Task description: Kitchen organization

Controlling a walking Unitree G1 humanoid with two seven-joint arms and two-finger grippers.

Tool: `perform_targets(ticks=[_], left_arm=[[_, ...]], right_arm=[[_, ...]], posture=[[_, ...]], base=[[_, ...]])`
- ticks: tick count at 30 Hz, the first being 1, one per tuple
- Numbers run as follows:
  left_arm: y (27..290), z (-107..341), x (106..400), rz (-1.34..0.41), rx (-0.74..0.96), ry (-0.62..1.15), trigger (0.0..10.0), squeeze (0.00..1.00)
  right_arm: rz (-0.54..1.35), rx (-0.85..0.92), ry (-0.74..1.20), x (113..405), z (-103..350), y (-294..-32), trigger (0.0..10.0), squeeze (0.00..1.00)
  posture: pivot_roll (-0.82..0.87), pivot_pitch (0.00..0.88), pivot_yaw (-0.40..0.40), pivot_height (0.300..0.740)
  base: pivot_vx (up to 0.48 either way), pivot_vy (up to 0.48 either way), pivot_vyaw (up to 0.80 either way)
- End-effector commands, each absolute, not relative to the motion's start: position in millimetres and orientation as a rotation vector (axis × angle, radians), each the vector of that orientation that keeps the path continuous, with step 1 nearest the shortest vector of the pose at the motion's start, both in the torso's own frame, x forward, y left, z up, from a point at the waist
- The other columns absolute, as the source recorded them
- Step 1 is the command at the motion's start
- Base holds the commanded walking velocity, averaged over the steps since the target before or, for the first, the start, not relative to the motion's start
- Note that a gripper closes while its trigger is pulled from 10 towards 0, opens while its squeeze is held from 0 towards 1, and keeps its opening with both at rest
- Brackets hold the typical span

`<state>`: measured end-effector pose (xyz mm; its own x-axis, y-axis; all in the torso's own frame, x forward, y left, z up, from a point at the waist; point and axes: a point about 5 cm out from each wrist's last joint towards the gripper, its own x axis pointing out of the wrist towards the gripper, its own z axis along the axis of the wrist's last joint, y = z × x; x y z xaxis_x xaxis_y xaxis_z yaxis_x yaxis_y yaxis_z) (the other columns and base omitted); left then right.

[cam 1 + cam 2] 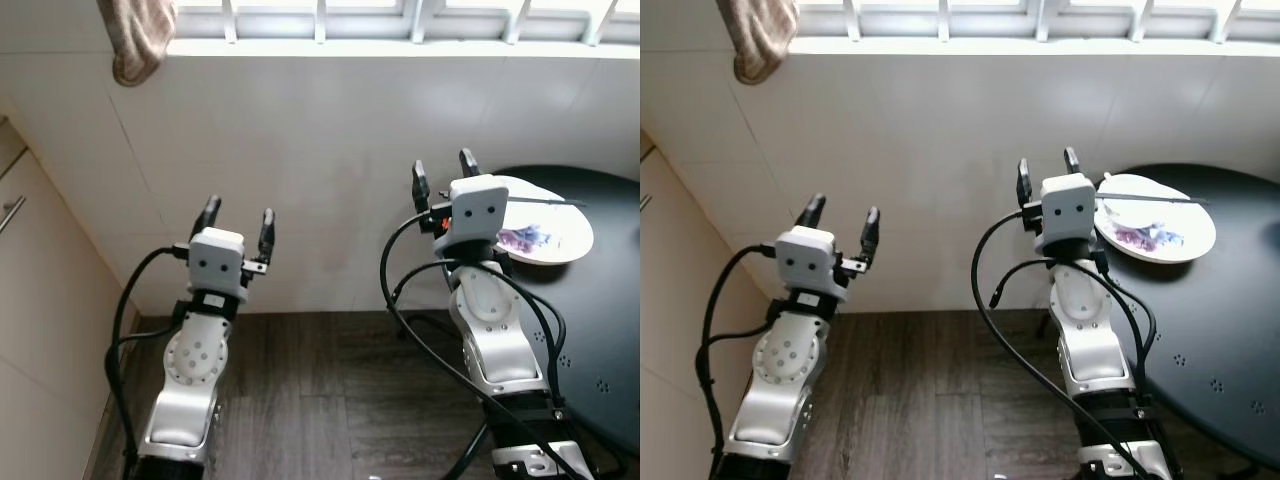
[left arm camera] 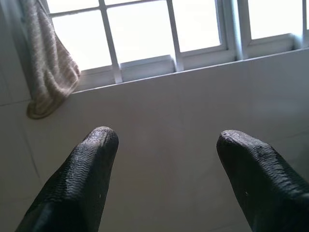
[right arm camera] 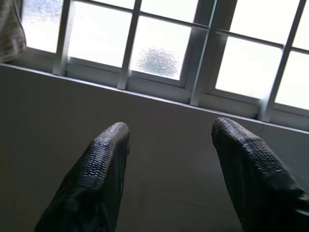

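Facing a white tiled wall point(image 1: 300, 180) under a barred window point(image 3: 164, 53). Both my arms are reaching forward, raised over dark wood floor point(image 1: 330, 400).

Left gripper point(image 1: 238, 224): jaws are standing open, gripping nothing, pointing up at the wall. In the left wrist view its fingertips point(image 2: 96, 145) are sitting well apart with bare tile between them. A beige towel point(image 2: 48, 72) is hanging from the window ledge above and off to the outer side of these jaws.

Right gripper point(image 1: 442, 173): jaws are also standing open and holding nothing, aimed at the wall below the sill. In the right wrist view its fingertips point(image 3: 111, 140) are framing plain wall, with the window panes beyond them.

A round black worktop point(image 1: 600, 330) is lying to the outer side of the right jaws. A white plate point(image 1: 565, 245) is resting on it near the wall-side edge, just beside the right gripper's body and slightly behind it from the head views. The plate is carrying purple-blue smears or scraps point(image 1: 522, 238); I cannot tell what they are. A thin dark utensil point(image 1: 545, 202) is lying across the plate's far rim, its end pointing away from my jaws.

A pale cabinet front point(image 1: 40, 330) with a metal handle point(image 1: 10, 212) is standing to the outer side of the left jaws.
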<state>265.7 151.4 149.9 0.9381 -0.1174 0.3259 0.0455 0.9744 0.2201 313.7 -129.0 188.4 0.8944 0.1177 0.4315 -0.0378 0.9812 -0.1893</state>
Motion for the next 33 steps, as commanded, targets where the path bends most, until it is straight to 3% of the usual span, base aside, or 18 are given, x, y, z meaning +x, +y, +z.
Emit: perform_targets(ticks=[1, 4, 10, 33], left_arm=[[149.0, 152.6, 266.8, -0.093, 0.211, -0.354, 10.0, 0.0], [148.9, 152.7, 266.5, -0.094, 0.208, -0.356, 10.0, 0.0], [148.8, 152.9, 266.5, -0.095, 0.207, -0.357, 10.0, 0.0], [148.0, 149.9, 268.9, -0.092, 0.183, -0.321, 10.0, 0.0]], right_arm=[[0.063, -0.169, -0.45, 315.2, 188.9, -133.2, 10.0, 0.0], [0.06, -0.198, -0.463, 315.2, 190.4, -133.1, 10.0, 0.0], [0.063, -0.197, -0.455, 315.1, 188.9, -132.0, 10.0, 0.0], [0.057, -0.265, -0.413, 320.5, 182.9, -133.5, 10.0, 0.0]], posture=[[0.03, 0.008, -0.039, 0.74], [0.03, 0.009, -0.038, 0.74], [0.04, 0.009, -0.039, 0.74], [0.03, 0.012, -0.041, 0.74]], base=[[0.412, 0.0, -0.8], [0.405, 0.0, -0.8], [0.334, 0.0, 0.0], [0.0, 0.019, 0.0]])
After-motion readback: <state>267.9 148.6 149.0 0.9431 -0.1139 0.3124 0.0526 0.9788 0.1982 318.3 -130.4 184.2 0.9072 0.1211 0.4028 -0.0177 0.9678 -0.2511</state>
